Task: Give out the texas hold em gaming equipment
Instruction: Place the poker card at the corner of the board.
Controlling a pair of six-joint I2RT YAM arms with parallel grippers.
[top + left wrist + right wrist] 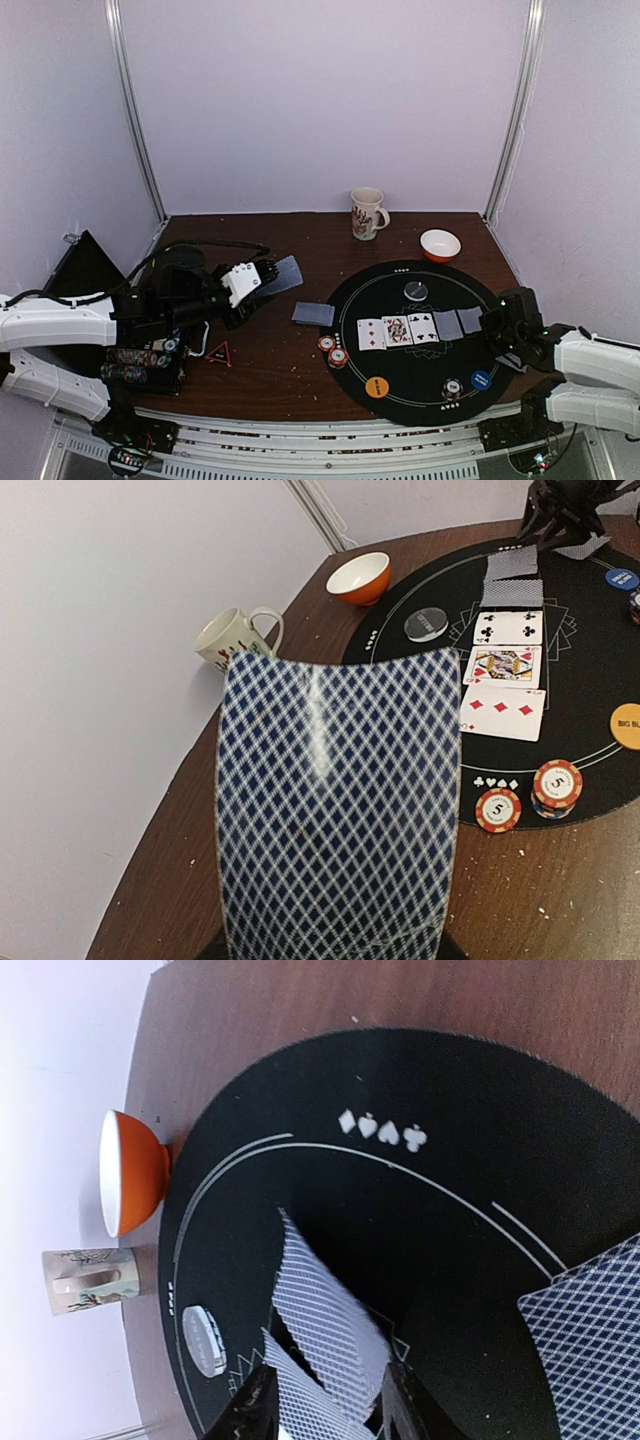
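The left end effector (268, 274) pinches a blue-checked playing card (338, 810) by its near edge above the brown wooden table (270, 370). It looks light, bendy and slippery, so it is best held at an edge. Whether the right end effector (325, 1405) grips anything, I cannot tell.

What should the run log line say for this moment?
left gripper: shut on blue-backed card | right gripper: fingers either side of tilted card, grip unclear | row: three face-up cards

The navy-and-white diamond-lattice playing card (335, 810) fills the left wrist view. The round black felt mat (420, 375) carries thin white lines (and suit marks). At its 9 o'clock sit red-and-white striped round chips (333, 350), at 7 o'clock an orange round button (377, 386), and at 5 o'clock a blue round button (480, 380). The wooden tabletop (270, 350) is dark brown.
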